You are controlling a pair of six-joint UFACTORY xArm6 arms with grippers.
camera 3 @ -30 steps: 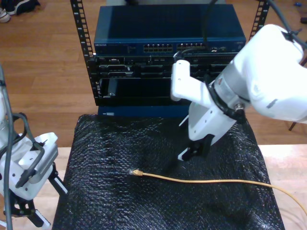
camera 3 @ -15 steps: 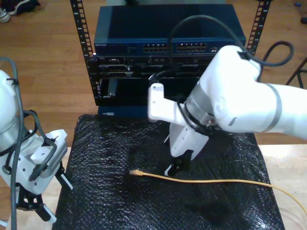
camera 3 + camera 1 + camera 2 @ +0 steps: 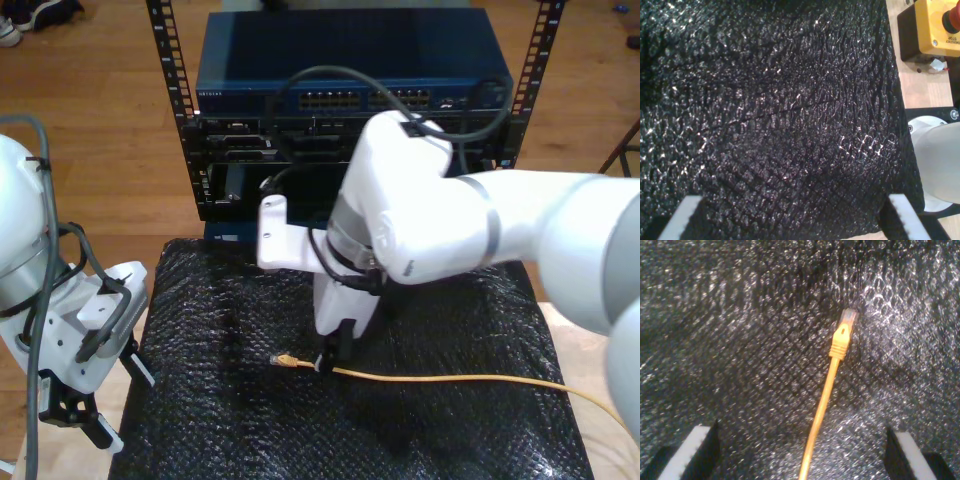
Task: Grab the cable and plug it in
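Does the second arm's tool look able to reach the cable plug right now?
Probably yes: my second gripper is open, hovering astride the yellow cable just behind its plug, with nothing between them.

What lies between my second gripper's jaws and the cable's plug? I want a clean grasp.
Only bare black mat and the cable itself, per the second wrist view.

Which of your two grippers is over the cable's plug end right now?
My second gripper: the yellow-orange cable runs between its open fingers, plug ahead. My first gripper sits over bare black mat.
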